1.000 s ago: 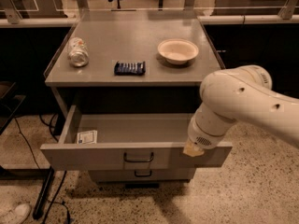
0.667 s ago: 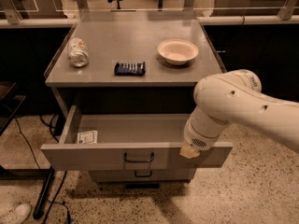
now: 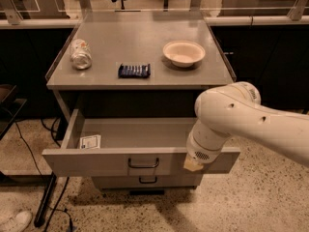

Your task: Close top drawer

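Hidden: most of the claw (image 3: pixel 193 164), tucked under the white arm (image 3: pixel 241 120); only a pale tip shows, so open or shut cannot be told.
Cut off: arm leaves the picture at the right edge; its wrist covers part of the drawer (image 3: pixel 91 161) front towards the right end.
Hard to make out: contact between claw tip and the front's outer face; print on the card (image 3: pixel 90 141) unreadable.
Drawer: pulled well out of the cabinet, with the front panel stretching left from the claw and just behind it.
Handle (image 3: pixel 143 163): left of the claw, near but apart.
Change: claw slightly lower and further left than 0.7 s ago; drawer as far out as then.
In the drawer: one small white card, flat on the floor, in the front corner far left of the claw.
Lower drawer (image 3: pixel 147 181): below and left of the claw, only a strip showing.
Cabinet top (image 3: pixel 145 37): beyond the claw; bowl (image 3: pixel 183 53) straight beyond, dark packet (image 3: pixel 134 70) beyond-left, can (image 3: pixel 80 54) furthest left.
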Motion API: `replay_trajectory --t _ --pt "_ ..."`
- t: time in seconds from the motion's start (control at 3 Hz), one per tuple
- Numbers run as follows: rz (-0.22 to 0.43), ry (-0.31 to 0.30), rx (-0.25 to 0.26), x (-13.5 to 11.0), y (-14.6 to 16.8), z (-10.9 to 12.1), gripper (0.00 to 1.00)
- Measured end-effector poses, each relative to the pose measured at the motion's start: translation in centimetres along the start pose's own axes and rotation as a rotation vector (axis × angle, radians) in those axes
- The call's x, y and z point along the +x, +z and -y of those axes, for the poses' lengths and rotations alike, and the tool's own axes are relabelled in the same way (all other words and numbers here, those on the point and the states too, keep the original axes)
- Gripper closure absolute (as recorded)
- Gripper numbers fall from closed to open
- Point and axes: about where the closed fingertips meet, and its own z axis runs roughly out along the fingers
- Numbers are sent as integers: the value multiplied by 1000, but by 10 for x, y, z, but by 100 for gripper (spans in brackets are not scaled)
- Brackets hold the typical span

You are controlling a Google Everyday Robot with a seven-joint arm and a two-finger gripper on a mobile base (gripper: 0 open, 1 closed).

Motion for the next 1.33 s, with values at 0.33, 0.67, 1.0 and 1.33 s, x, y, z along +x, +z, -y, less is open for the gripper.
replay_trajectory --t 0.33,0.67,1.0,1.33 --pt "-1 -1 -1 0 1 -1 85" --pt "-1 -1 -1 0 1 -1 62" --pt "-1 -1 -1 0 1 -1 39" --pt "-1 -1 -1 0 1 -1 15"
